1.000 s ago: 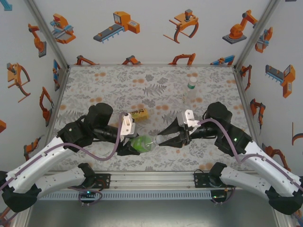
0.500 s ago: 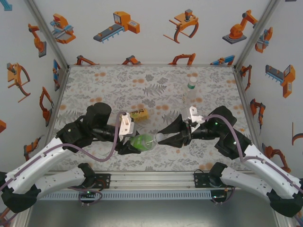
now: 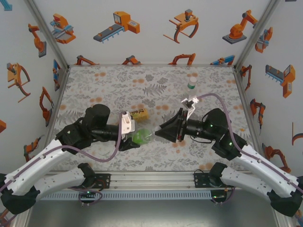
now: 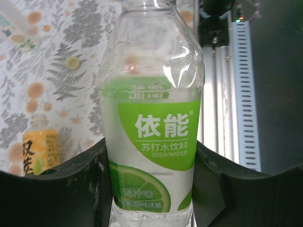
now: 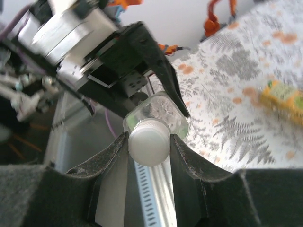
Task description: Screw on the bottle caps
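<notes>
cap (image 5: 149,145) pinched in right pincer (image 5: 148,136), capping bottle (image 5: 163,112)

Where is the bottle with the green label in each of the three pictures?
Top external: green-label bottle is horizontal, just below centre.
Left wrist: upright in the middle.
Right wrist: seen end-on at centre, behind its white cap.
Shared landmark: amber bottle lying on the floral table.
</notes>
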Motion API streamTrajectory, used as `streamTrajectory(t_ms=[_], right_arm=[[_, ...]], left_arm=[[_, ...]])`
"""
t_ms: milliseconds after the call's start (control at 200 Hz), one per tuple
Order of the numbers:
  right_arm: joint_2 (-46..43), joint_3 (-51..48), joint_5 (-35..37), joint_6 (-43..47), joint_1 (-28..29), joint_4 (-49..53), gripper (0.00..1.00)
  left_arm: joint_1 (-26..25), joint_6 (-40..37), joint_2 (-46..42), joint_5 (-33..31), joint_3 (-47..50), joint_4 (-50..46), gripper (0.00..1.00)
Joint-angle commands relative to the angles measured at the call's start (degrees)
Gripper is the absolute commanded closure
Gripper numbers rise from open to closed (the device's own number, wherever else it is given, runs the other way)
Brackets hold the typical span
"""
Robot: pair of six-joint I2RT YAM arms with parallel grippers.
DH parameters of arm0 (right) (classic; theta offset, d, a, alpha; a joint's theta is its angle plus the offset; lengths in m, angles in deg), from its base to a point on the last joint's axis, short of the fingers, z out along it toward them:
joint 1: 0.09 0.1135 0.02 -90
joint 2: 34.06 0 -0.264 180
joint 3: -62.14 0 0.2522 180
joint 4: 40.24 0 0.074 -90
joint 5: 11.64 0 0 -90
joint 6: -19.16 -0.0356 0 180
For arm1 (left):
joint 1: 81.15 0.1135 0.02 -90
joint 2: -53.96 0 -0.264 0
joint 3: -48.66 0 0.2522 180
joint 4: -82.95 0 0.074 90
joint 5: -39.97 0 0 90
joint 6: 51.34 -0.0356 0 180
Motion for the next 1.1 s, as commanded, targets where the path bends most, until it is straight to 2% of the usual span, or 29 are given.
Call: streamTrajectory(t_ms=[0,235,340,401,551,676,801,891,1001,1097], right_arm=[[3.8,3.5,10.0,-17.9,0.6,12.5,1.0],[9.5,11.1,13.0,-38.0,0.6,30.2,1.0],[9.5,9.4,12.9,-47.0,0.6,29.6,1.0],[9.8,8.5,11.9,-48.8,0.6,27.5,1.0],[11.7,10.6,11.0,-46.5,0.6,29.7,1.0],[11.7,12.1,10.1,-43.7,0.6,28.6,0.82],[12.0,15.8,10.3,-37.2,0.6,31.0,0.63],[12.3,18.5,9.9,-33.4,0.6,32.8,0.56],[12.4,21.6,9.7,-27.4,0.6,34.1,0.42],[12.4,23.6,9.1,-22.5,0.6,34.3,0.38]], left_arm=[[-0.7,0.7,-0.3,-3.0,-0.6,7.8,1.0],[-1.3,1.1,1.0,-7.7,-0.6,7.8,1.0],[-1.4,1.1,1.5,-8.4,-0.6,7.8,1.0],[-1.5,1.0,1.7,-8.4,-0.6,7.8,1.0],[-1.5,0.9,2.2,-7.8,-0.5,7.7,1.0],[-1.6,0.9,2.1,-6.4,-0.3,7.6,1.0],[-1.6,0.9,1.4,-5.0,0.2,7.4,1.0],[-1.6,0.8,0.7,-3.4,0.4,6.6,1.0],[-1.7,0.6,-0.6,-1.5,1.0,5.8,1.0],[-1.7,0.7,-1.9,-0.5,1.7,5.5,1.0]])
